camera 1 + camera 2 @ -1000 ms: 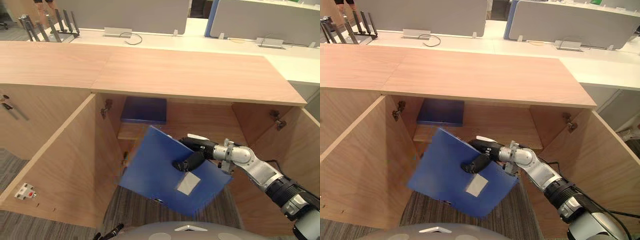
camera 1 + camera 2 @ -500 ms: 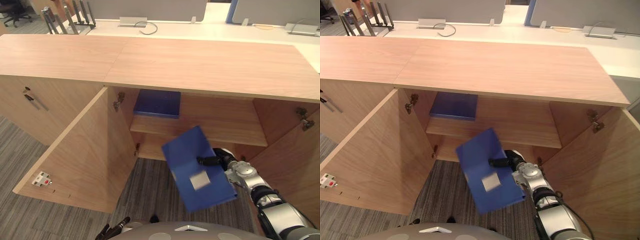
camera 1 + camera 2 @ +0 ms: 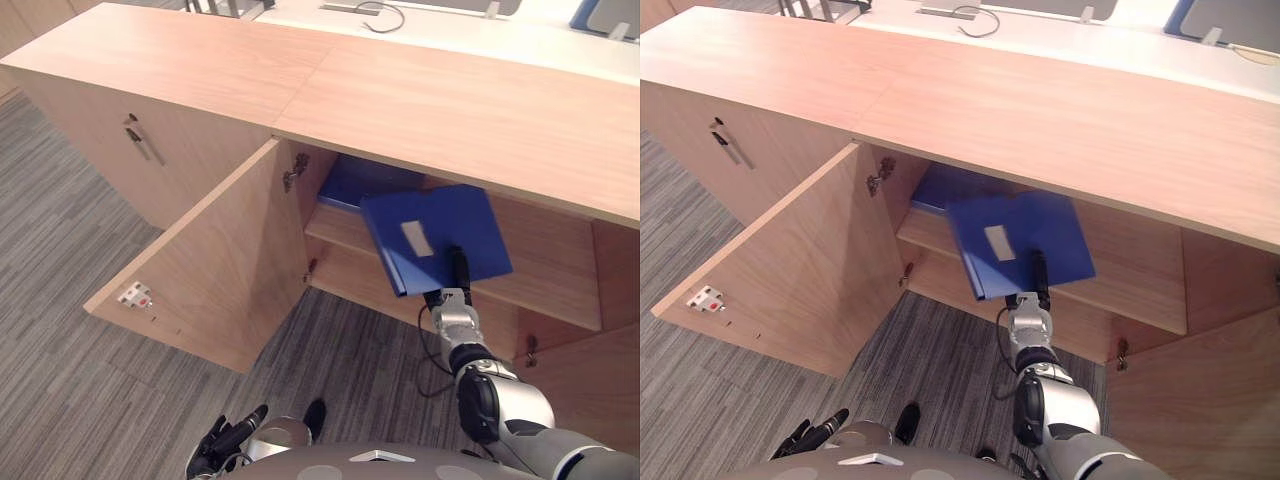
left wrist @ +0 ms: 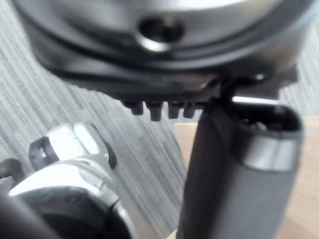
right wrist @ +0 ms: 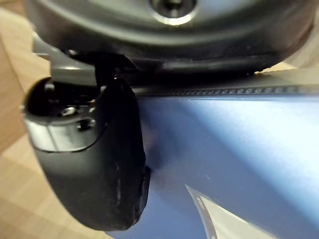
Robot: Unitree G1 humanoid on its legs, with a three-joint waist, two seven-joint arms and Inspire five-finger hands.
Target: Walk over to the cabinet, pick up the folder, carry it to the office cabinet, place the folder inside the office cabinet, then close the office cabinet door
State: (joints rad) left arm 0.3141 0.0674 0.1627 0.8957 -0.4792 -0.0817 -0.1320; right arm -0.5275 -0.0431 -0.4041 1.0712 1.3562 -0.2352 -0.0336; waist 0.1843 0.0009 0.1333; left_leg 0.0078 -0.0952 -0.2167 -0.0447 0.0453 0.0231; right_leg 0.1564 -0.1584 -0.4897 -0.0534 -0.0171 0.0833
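A flat blue folder point(image 3: 440, 225) with a white rectangular label point(image 3: 415, 237) on its cover sat tilted at the open front of the light wooden office cabinet point(image 3: 450, 100), held over the front edge of the upper wooden shelf point(image 3: 560, 285). Whether it touched the shelf could not be told. Its cover was plain and smooth, its far corners reaching under the cabinet's top. The label lay left of the cover's middle.

The robot's right hand point(image 3: 456, 272) gripped the folder at its near edge. The dark thumb point(image 5: 94, 164) was pressed flat on the blue cover, and the other fingers were hidden beneath it.

A second blue file point(image 3: 945, 185) lay flat at the shelf's left rear corner, partly covered by the held folder.

Both cabinet doors stood open. The left wooden door point(image 3: 215, 270) swung out over the grey striped carpet point(image 3: 60, 340) and bore a small white catch with a red dot point(image 3: 135, 295) near its outer edge. The right wooden door point(image 3: 1200, 400) stood open at the cabinet's right edge.

The left hand point(image 3: 225, 440) hung low over the carpet, well apart from the cabinet, its dark fingers loosely curled.
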